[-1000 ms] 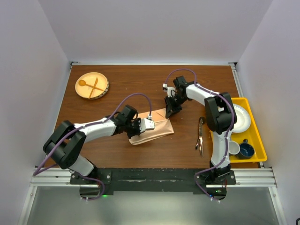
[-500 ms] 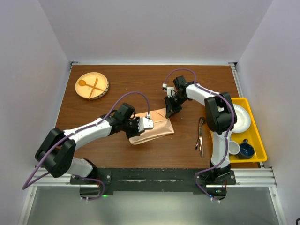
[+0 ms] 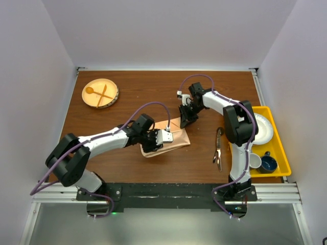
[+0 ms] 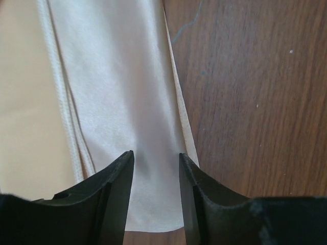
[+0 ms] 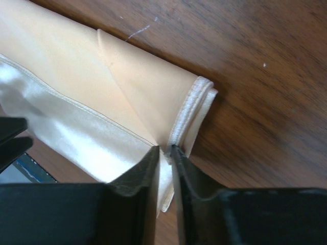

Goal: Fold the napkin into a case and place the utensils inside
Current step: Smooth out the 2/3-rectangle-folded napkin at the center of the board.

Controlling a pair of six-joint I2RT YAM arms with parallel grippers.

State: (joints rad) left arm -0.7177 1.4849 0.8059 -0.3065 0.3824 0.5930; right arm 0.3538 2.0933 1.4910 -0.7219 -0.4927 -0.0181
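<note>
The folded peach napkin point(image 3: 179, 139) is lying in the middle of the wooden table point(image 3: 230, 87). The left gripper point(image 4: 156, 161) is hanging over its near end with jaws apart, satin showing between them. The right gripper point(image 5: 164, 153) is pinching the napkin's far hemmed corner, jaws nearly together on the cloth. The dark utensils point(image 3: 218, 148) are lying to the right, apart from the napkin.

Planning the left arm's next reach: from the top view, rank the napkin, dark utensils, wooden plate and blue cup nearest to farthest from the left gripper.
1. The napkin, right under the left gripper.
2. The dark utensils, to its right.
3. The wooden plate, back-left corner.
4. The blue cup, in the yellow bin, right edge.
</note>
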